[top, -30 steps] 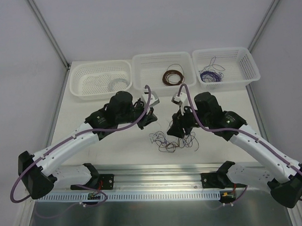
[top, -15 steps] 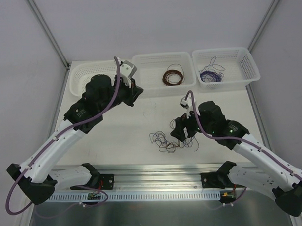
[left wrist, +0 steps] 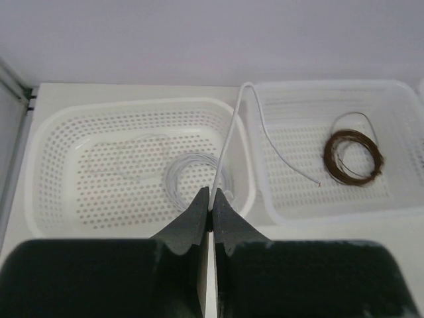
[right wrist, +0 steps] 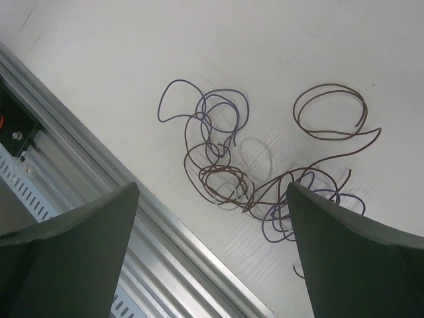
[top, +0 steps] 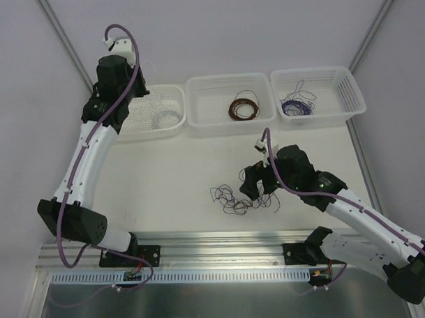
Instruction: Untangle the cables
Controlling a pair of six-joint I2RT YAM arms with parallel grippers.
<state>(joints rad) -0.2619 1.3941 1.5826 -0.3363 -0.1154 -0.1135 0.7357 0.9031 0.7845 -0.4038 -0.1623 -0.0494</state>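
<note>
The cables [top: 236, 198] lie as a scribbly tangle of purple and dark brown wires on the white table near its front edge. In the right wrist view the cables [right wrist: 222, 179] also hold a pale grey loop. My right gripper [top: 257, 187] hovers over the tangle's right side, open, and the right gripper [right wrist: 212, 189] has nothing between its fingers. My left gripper [top: 135, 92] is raised over the left basket [top: 147, 133]. The left gripper [left wrist: 212, 193] is shut on a thin white cable [left wrist: 228, 136], which arches up and ends in the air.
A white coil [left wrist: 192, 179] lies in the left basket. A brown coil [top: 244, 107] lies in the middle basket [top: 229, 125], and purple wires [top: 296, 106] in the right basket [top: 321, 117]. A metal rail [top: 222, 239] runs along the table's front edge.
The left arm swung up and back from the table's middle to above the left basket, carrying the white cable. The right gripper opened wider and sank slightly over the tangle.
</note>
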